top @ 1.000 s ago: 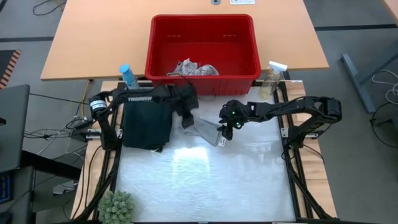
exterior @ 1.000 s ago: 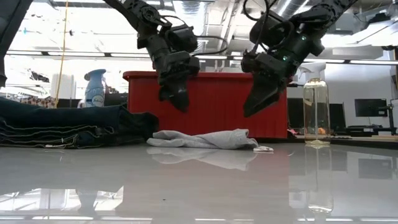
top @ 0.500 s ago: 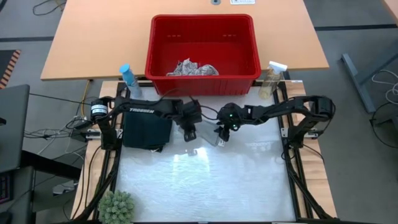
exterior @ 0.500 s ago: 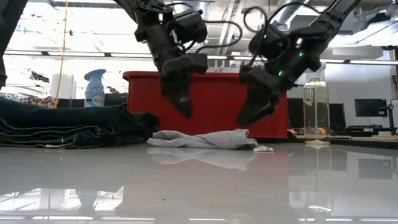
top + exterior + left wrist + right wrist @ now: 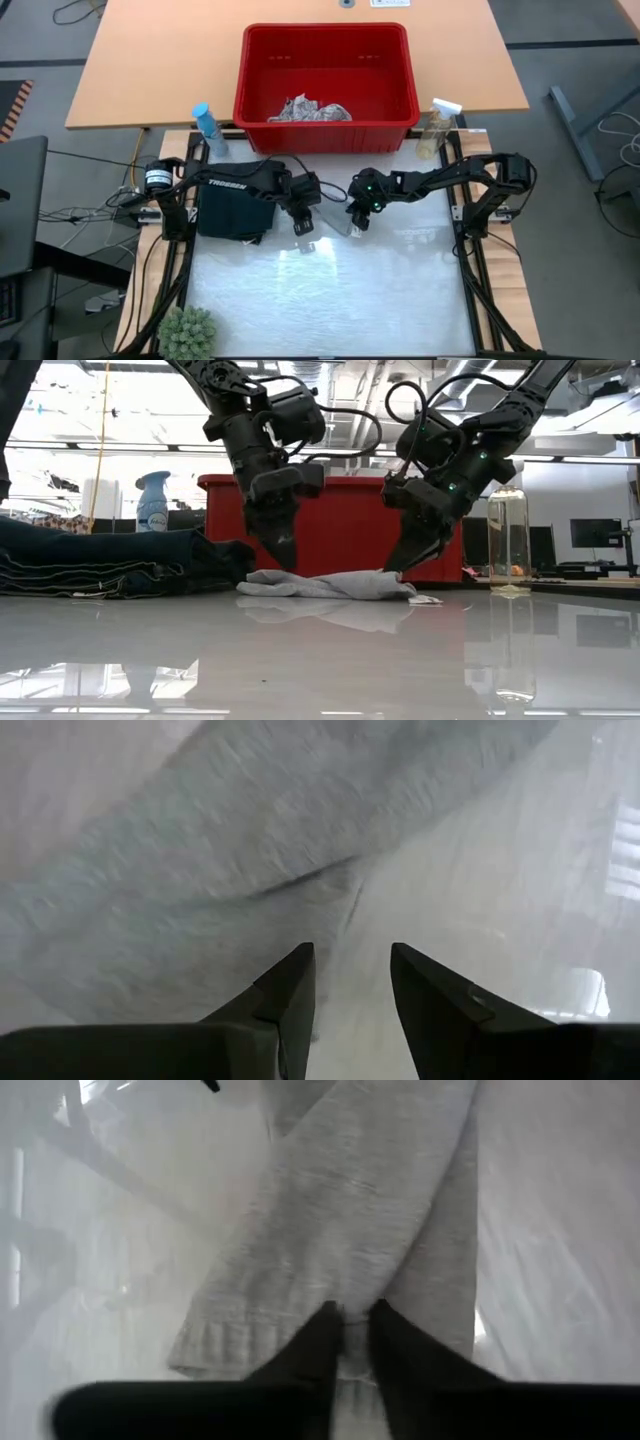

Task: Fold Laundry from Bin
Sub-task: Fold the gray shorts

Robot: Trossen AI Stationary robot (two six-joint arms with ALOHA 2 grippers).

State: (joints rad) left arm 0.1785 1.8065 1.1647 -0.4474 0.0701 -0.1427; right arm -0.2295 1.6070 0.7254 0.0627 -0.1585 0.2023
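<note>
Both arms have come down onto the small grey cloth (image 5: 325, 584) in the last second. A second ago the left gripper (image 5: 283, 555) and the right gripper (image 5: 400, 560) hung clear above it; now each tip is at a different end of the cloth. The cloth lies flat-crumpled on the white table (image 5: 330, 290) near the middle of its far edge, just in front of the red bin (image 5: 327, 70).

Right gripper: its jaws have drawn in and now pinch a raised fold at the cloth's end, as the right wrist view shows, with the fingers (image 5: 320, 1342) nearly together on the fabric. Left gripper: jaws partly apart, narrower than a second ago, with the fingers (image 5: 290, 995) straddling the cloth's edge; I cannot tell whether they have fabric between them.

Judgement: the pick-up of the grey cloth is in hand, one end secured, the other not confirmed. Spreading and folding have not begun.

Other laundry: the dark trousers (image 5: 238, 208) lie folded at the table's far left, beside the left arm. The leaf-print cloth (image 5: 310, 110) remains in the bin.

Writing: the left arm carries white lettering (image 5: 226, 183), apparently the maker's name, TROSSEN. No other legible labels.
</note>
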